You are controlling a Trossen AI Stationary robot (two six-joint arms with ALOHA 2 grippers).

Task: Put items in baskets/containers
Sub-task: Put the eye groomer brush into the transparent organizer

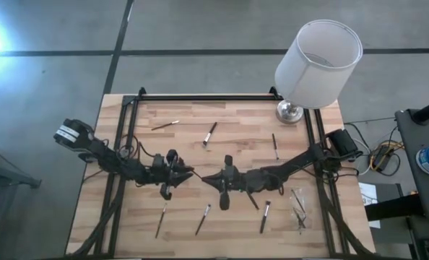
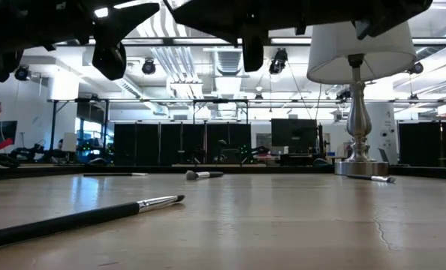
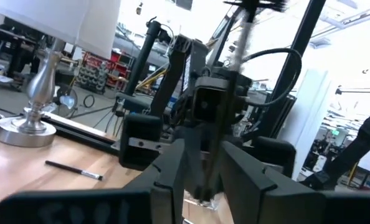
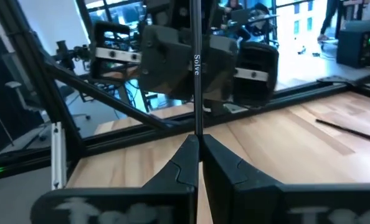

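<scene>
One slim dark-handled brush stands upright, clamped between the closed fingers of the right tool. Left tool faces it mid-bench; grip state indeterminate.

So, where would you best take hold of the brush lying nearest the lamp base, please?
Mid-handle of the brush, from straight above, closing across its length: it lies flat on the table, slim and straight, with nothing close on either side.

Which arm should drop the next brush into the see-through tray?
Right. The right pincer is shut on a brush, and the clear tray lies on that arm's side of the table. The left arm is farther from the tray.
</scene>
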